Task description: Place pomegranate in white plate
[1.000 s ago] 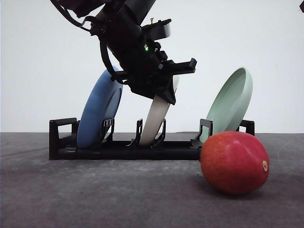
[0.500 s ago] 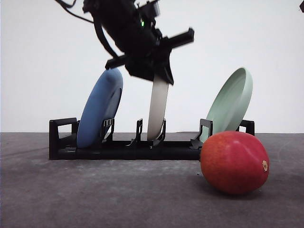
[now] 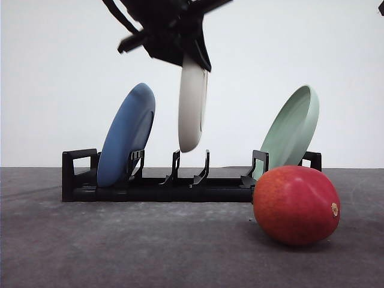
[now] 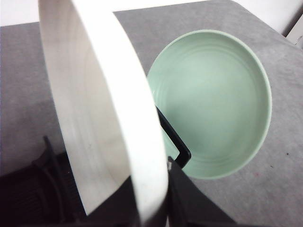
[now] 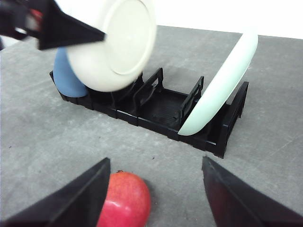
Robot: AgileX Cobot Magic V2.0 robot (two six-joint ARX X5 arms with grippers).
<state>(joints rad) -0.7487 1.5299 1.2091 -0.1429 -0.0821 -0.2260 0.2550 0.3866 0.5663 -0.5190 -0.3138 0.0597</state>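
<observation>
The white plate (image 3: pixel 192 108) hangs on edge in the air above the middle slots of the black rack (image 3: pixel 156 187), clear of it. My left gripper (image 3: pixel 187 53) is shut on its top rim; in the left wrist view the white plate (image 4: pixel 102 118) stands close up, with the fingers (image 4: pixel 184 208) clamped at its rim. The red pomegranate (image 3: pixel 295 205) lies on the grey table at the front right of the rack. My right gripper (image 5: pixel 154 201) is open above the table, and the pomegranate (image 5: pixel 125 198) sits beside one finger (image 5: pixel 71 201).
A blue plate (image 3: pixel 127 135) leans in the rack's left end and a pale green plate (image 3: pixel 292 131) in its right end, just behind the pomegranate. The right wrist view shows the rack (image 5: pixel 156 104), the green plate (image 5: pixel 222 80) and the lifted white plate (image 5: pixel 113 42).
My left gripper has lifted the white plate straight up out of the rack's middle slot, turning it from leaning to nearly upright. The pomegranate and the other plates have not moved.
</observation>
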